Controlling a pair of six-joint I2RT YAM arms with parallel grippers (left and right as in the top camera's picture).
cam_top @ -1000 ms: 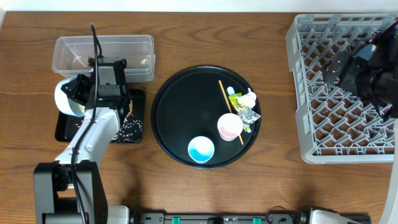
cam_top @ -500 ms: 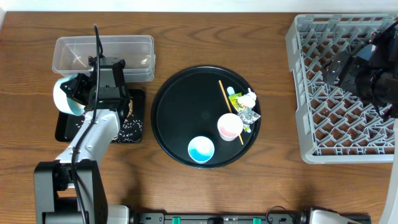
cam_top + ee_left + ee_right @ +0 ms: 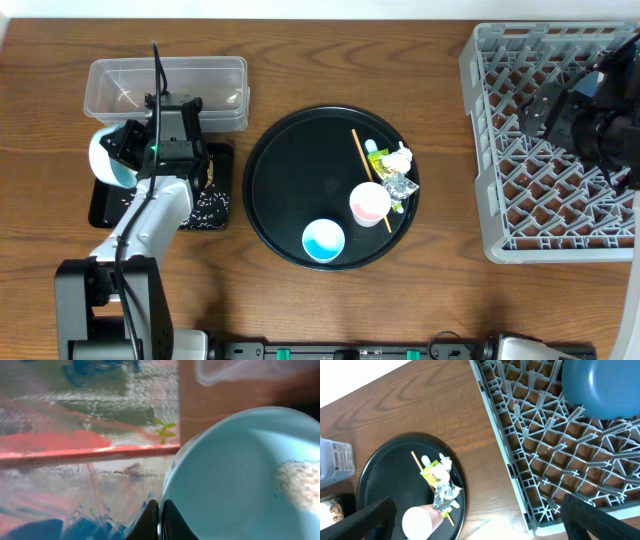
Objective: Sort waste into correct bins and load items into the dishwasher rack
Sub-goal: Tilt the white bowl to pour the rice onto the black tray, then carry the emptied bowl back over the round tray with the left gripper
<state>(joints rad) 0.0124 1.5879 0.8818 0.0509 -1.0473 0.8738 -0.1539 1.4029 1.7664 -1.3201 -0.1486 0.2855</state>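
Note:
My left gripper (image 3: 161, 519) is shut on the rim of the white bowl (image 3: 240, 475), whose pale inside carries a patch of rice (image 3: 296, 484). Seen from overhead, the bowl (image 3: 101, 155) hangs tilted at the left end of the shallow black tray (image 3: 102, 205), beside the clear tub (image 3: 168, 88). Loose rice (image 3: 207, 205) and a brownish lump (image 3: 209, 179) lie on that tray. My right gripper (image 3: 485, 520) stands open and empty above the grey rack (image 3: 500, 150). The dark blue plate (image 3: 600, 385) sits in the rack (image 3: 520, 440).
The round black tray (image 3: 290, 170) holds a light blue bowl (image 3: 323, 240), a pink cup (image 3: 369, 203), a thin stick (image 3: 364, 160), crumpled wrappers (image 3: 396, 184) and a white tissue wad (image 3: 402, 155). Bare wood lies between this tray and the rack.
The left gripper and its bowl have rocked slightly left and back over the black tray. The right arm has not moved.

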